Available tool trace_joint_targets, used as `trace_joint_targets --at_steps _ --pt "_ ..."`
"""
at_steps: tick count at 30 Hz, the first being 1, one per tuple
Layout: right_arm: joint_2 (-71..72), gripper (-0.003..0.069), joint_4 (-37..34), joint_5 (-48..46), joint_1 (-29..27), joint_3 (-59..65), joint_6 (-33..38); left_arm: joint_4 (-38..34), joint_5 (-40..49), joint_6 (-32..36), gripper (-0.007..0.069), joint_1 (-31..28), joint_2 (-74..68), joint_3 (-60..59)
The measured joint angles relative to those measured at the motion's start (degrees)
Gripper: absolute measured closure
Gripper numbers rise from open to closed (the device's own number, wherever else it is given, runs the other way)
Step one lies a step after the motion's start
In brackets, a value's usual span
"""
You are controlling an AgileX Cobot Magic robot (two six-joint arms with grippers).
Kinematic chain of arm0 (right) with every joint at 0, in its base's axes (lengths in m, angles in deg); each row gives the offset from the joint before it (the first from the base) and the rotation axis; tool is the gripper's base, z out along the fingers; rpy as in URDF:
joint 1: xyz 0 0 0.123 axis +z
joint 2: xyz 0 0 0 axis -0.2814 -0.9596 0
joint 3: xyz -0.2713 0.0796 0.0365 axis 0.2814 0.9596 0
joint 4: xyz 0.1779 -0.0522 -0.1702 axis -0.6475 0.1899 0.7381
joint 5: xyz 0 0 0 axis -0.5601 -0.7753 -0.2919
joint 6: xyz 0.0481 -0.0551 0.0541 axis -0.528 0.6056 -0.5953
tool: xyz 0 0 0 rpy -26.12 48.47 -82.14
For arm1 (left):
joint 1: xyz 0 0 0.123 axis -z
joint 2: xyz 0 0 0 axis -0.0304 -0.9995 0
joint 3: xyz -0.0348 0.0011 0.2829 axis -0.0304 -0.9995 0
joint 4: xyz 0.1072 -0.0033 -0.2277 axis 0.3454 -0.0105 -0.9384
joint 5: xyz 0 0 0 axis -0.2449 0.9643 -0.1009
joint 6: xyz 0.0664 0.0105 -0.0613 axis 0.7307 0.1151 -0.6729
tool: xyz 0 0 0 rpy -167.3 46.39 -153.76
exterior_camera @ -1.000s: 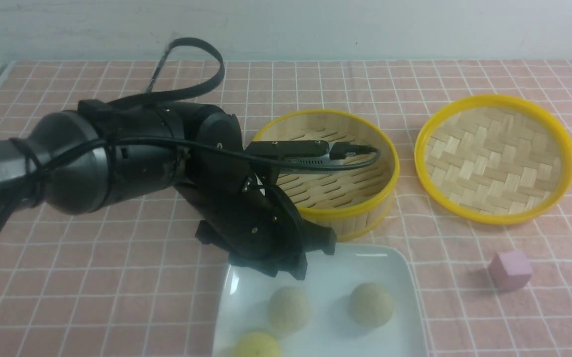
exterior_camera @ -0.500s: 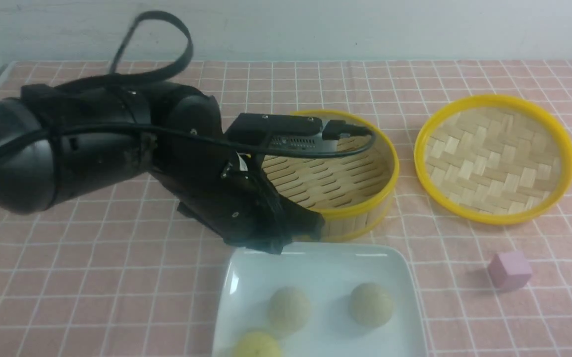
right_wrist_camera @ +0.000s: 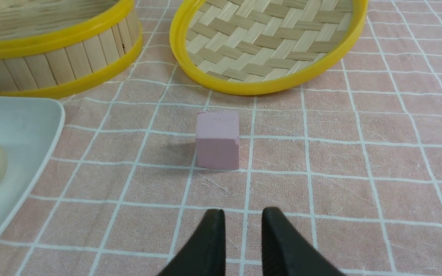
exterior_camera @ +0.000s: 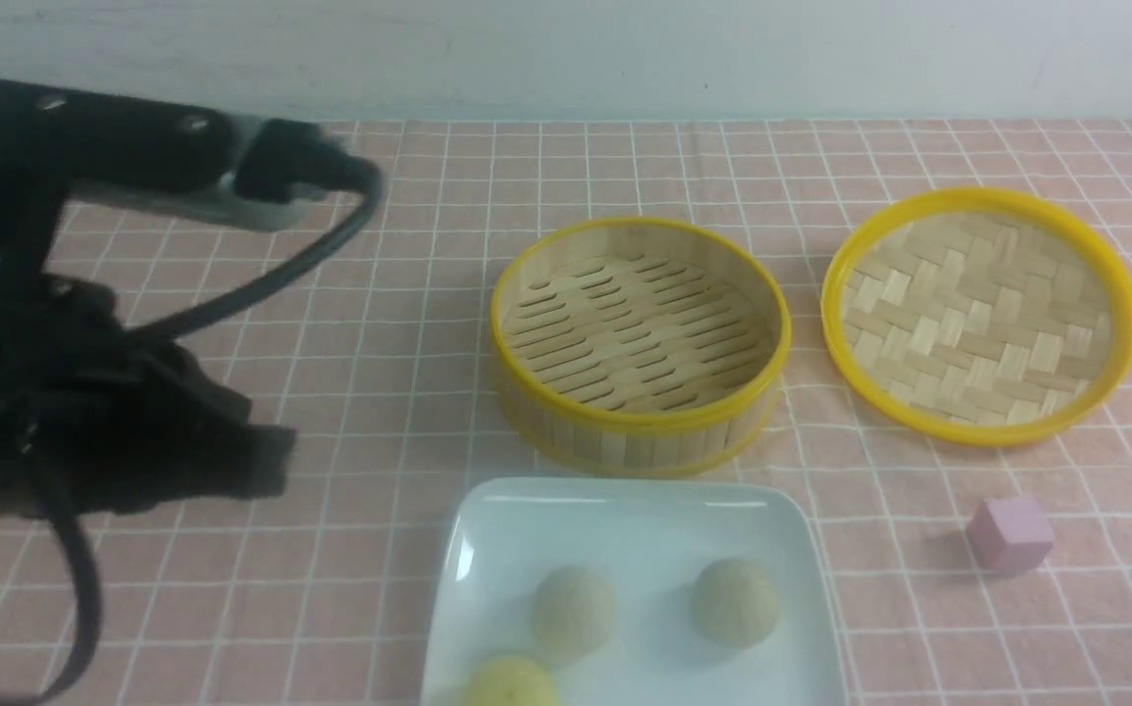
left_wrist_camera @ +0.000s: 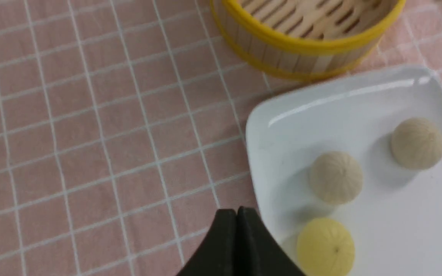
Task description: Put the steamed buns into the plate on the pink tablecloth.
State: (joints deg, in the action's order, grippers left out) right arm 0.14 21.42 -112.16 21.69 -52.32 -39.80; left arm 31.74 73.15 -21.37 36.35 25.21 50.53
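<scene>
Two cream-beige steamed buns lie in the white plate on the pink tablecloth. A yellower bun lies at the plate's near edge. In the left wrist view the buns and the yellow one sit in the plate. My left gripper is off to the left of the plate, shut and empty. My right gripper is slightly open and empty, low over the cloth, near the pink cube.
A slatted bamboo steamer basket stands empty behind the plate. Its woven yellow-rimmed lid lies upturned to the right. The pink cube sits right of the plate. The left arm's cable hangs over the cloth.
My left arm has pulled back from the plate's far edge to the far left, uncovering the basket. The buns have not moved.
</scene>
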Motion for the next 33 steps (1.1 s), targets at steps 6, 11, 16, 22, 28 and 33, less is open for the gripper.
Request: trace_joint_targets --at_steps 6,11,16,22,28,33 --pt "0.00 0.0522 0.00 0.00 0.00 0.00 0.00 3.92 -29.69 -11.26 0.0625 0.00 12.68 -16.50" --pt "0.00 0.0522 0.00 0.00 0.00 0.00 0.00 4.59 -39.26 -14.31 0.0621 0.00 16.76 -24.55" --pt "0.00 0.0522 0.02 0.00 0.00 0.00 0.00 4.71 -38.60 -14.74 0.0615 0.00 16.71 -28.07" --pt "0.00 0.0512 0.02 0.00 0.00 0.00 0.00 5.20 -31.75 -14.87 0.0610 0.00 16.71 -29.97" --pt "0.00 0.0503 0.02 0.00 0.00 0.00 0.00 4.87 -24.10 -13.67 0.0603 -0.86 17.96 -32.14" --pt "0.00 0.0498 0.02 0.00 0.00 0.00 0.00 0.36 -21.37 -5.36 0.0599 -8.73 23.33 -34.84"
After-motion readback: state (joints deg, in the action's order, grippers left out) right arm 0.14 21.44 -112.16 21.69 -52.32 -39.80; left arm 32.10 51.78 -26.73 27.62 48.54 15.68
